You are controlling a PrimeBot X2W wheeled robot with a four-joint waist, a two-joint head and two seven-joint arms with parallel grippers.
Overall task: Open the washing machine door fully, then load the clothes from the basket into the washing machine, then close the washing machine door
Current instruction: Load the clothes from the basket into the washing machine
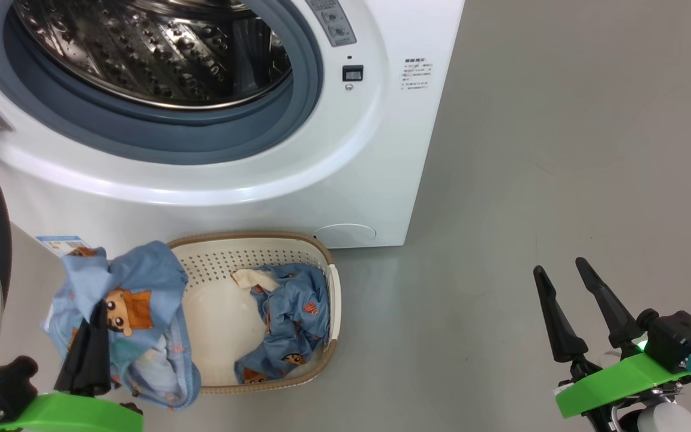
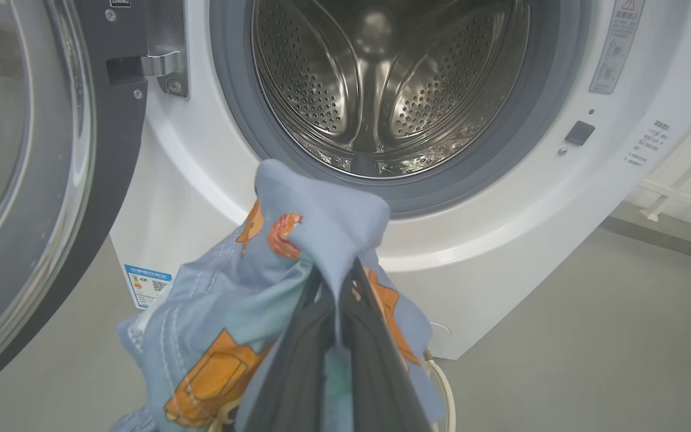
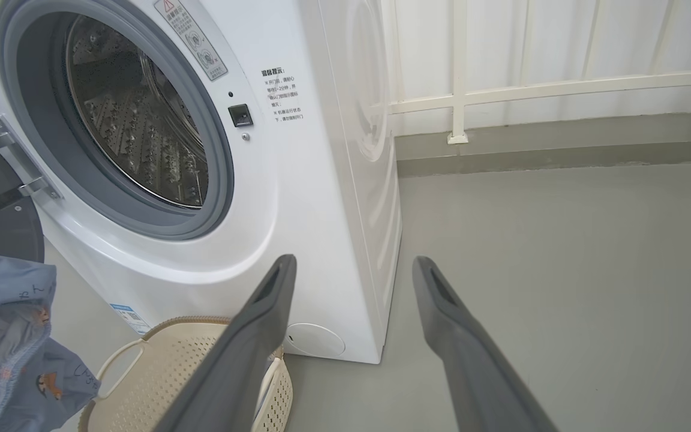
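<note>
The washing machine point(image 1: 357, 174) stands with its door point(image 2: 114, 156) swung wide on its hinge, and the steel drum point(image 2: 381, 78) shows through the open mouth. The basket point(image 1: 249, 241) sits on the grey floor point(image 1: 561, 150) just in front of the machine's base. One blue printed garment point(image 1: 291, 318) lies crumpled in the basket, on the side away from the door. The left end effector point(image 1: 96, 321) is clamped on a second blue garment point(image 1: 141, 282), which hangs lifted over the basket's door-side rim, below the machine's opening. The right end effector point(image 1: 559, 267) hangs above the floor, beyond the machine's corner farthest from the door, its two dark fingers spread apart.
</note>
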